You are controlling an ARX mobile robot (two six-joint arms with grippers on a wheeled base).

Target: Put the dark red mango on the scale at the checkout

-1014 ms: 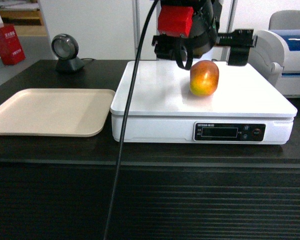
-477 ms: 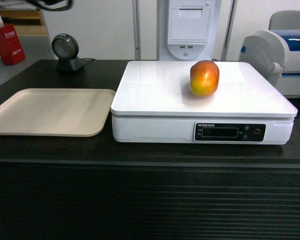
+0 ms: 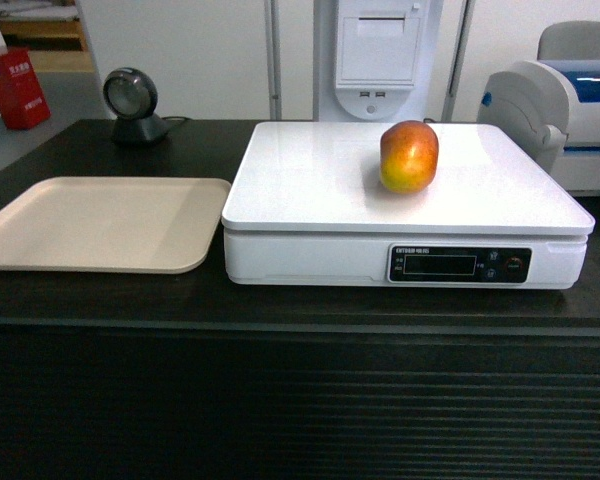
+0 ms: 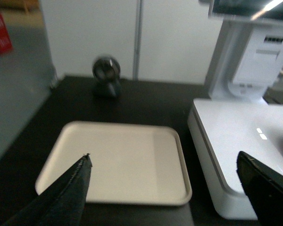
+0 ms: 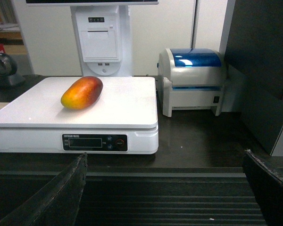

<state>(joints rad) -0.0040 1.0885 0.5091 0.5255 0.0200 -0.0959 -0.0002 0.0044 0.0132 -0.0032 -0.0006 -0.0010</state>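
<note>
The mango (image 3: 409,156) lies on the scale (image 3: 310,180) platter, right of centre frame. Both claws, left (image 4: 165,188) and right (image 5: 165,188), are spread wide, holding nothing.

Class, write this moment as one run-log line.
dark red mango: on scale | left claw: open, in front of tray | right claw: open

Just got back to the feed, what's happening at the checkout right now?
Nothing is being handled at this moment. The dark red mango lies on its side on the white platter of the scale, free of both hands. The left hand is open in front of the beige tray, which holds nothing. The right hand is open too, in front of the checkout, facing the scale. The placing looks done.
</note>
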